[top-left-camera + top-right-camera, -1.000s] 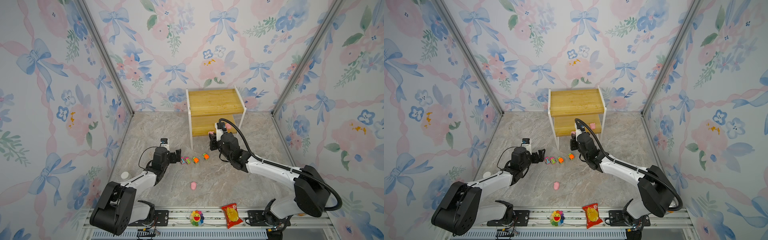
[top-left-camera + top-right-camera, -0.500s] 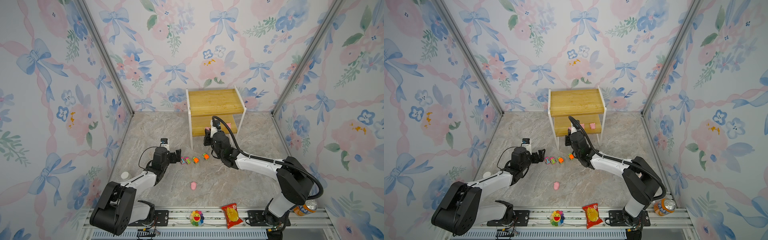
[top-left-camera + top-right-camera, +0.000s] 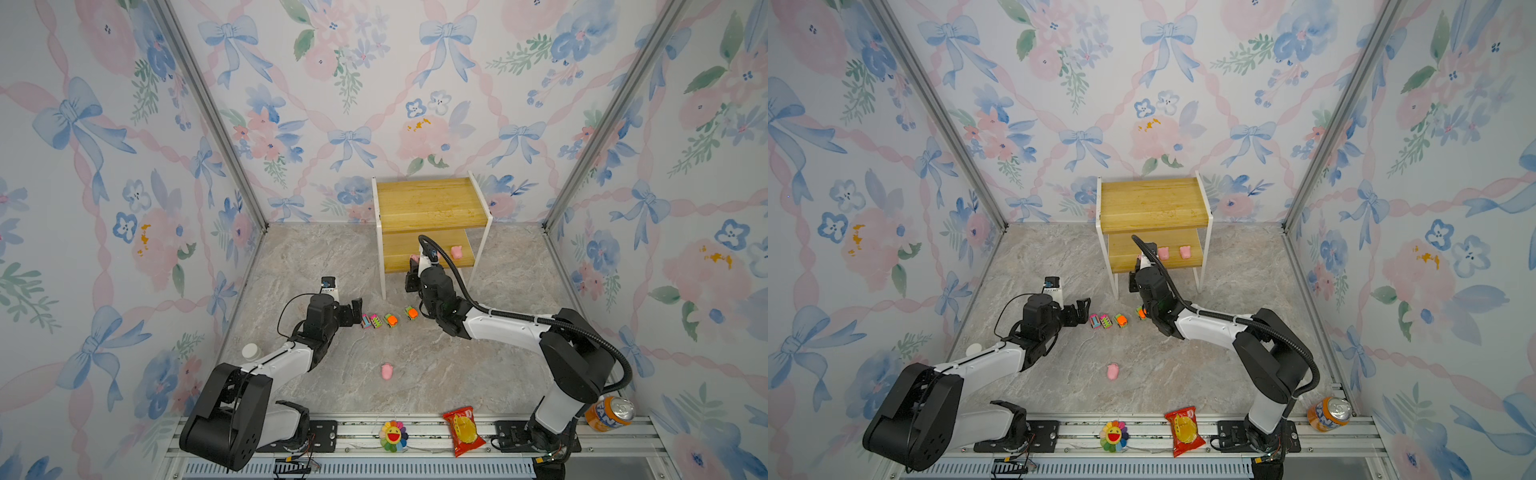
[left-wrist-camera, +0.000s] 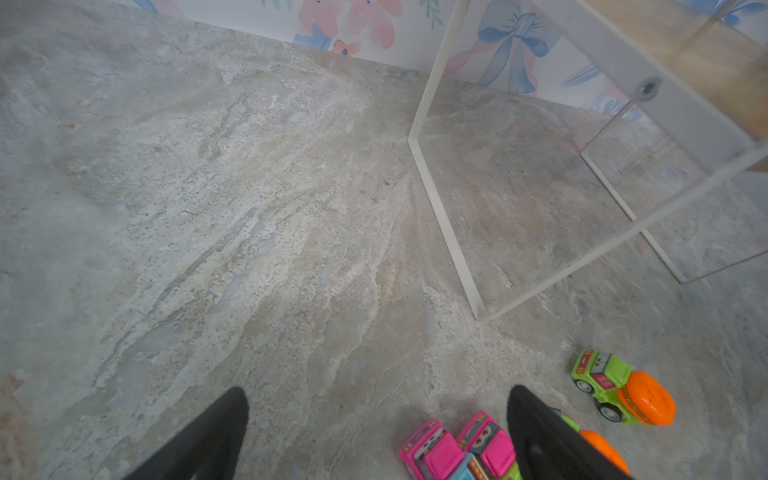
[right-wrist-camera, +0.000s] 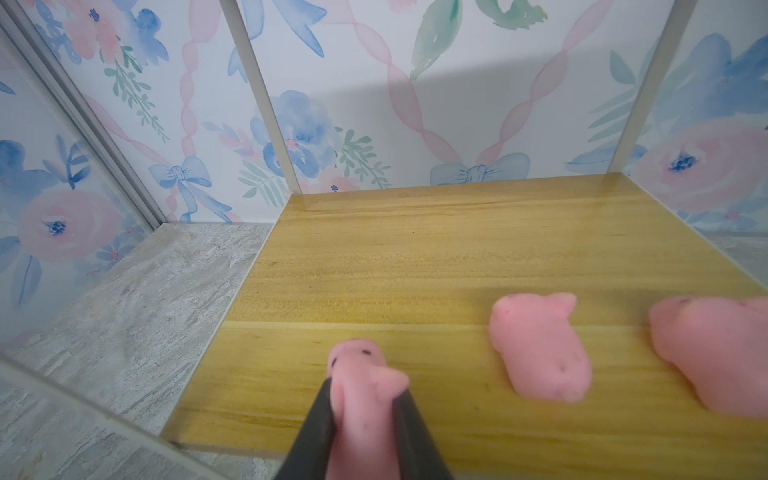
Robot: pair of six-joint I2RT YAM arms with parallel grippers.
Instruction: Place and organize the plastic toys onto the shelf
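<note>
Right wrist view shows what the top views barely do: right end effector [image 5: 365, 419] clamped on a pink pig [image 5: 361, 374] over the front edge of the shelf's [image 3: 428, 199] lower board [image 5: 415, 257]; can't tell if the pig touches the wood. Same view has two more pigs [image 5: 540, 349] [image 5: 715, 353] lying side by side on that board. In a top view both show [image 3: 1163, 252] [image 3: 1185, 251]; in a top view the arm hides one and only the far one [image 3: 456, 251] is clear. Fourth pig [image 3: 387, 371] lies alone on the bench [image 3: 457, 374], seen in both top views only. Pigs: four. Left wrist view shows the left end effector [image 4: 378, 399] with fingers apart, holding nothing, low over the bench, two pink cars [image 4: 432, 453] [image 4: 486, 440] just beside one finger, one green-orange car [image 4: 623, 392] clear, another [image 4: 602, 451] half behind that finger. Top view gives the row: cars [image 3: 366, 321] [image 3: 375, 321] [image 3: 390, 320] [image 3: 411, 312], four, all on the bench.
</note>
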